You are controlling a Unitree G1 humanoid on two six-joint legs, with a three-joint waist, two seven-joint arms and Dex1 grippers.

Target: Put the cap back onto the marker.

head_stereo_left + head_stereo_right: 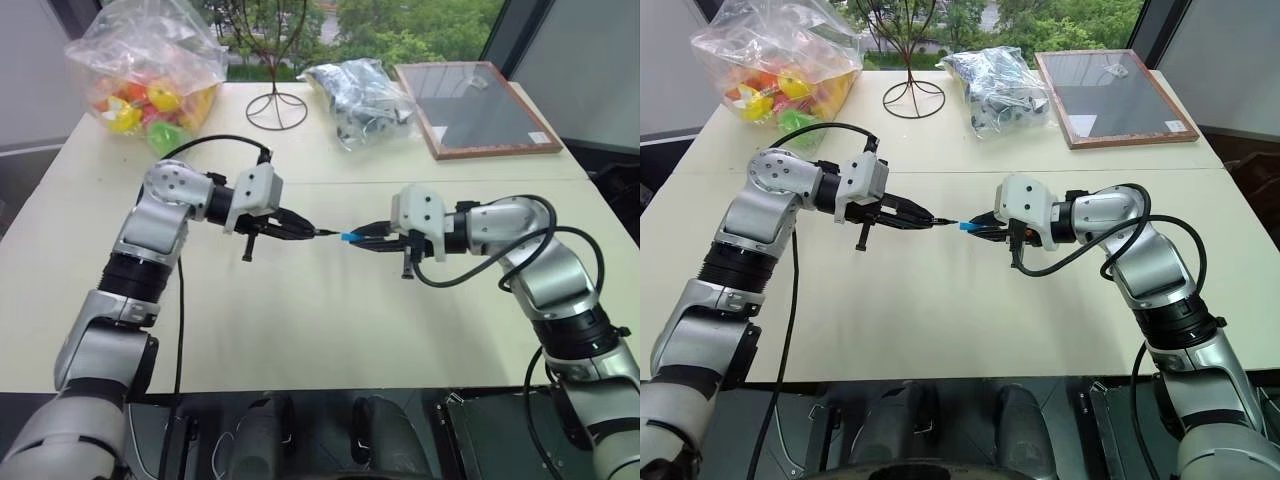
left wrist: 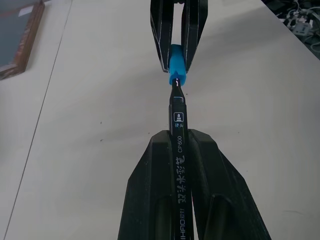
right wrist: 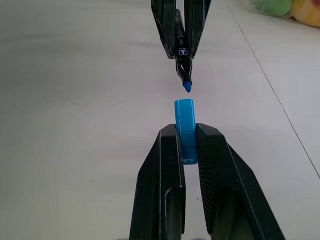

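Note:
My left gripper (image 1: 300, 231) is shut on the black marker (image 2: 178, 150), which sticks out toward the middle with its blue tip (image 3: 187, 86) bare. Facing it, my right gripper (image 1: 366, 238) is shut on the bright blue cap (image 1: 347, 237), open end toward the marker. Both are held above the pale table (image 1: 300, 330). In the right wrist view a short gap separates the tip from the cap (image 3: 184, 117), and the two are roughly in line. From the left wrist view the tip sits at the mouth of the cap (image 2: 176, 67).
At the table's far side stand a clear bag of coloured toys (image 1: 150, 75), a wire stand (image 1: 276, 108), a bag of dark parts (image 1: 360, 95) and a wood-framed board (image 1: 475, 108). A seam (image 1: 450, 180) crosses the table behind the arms.

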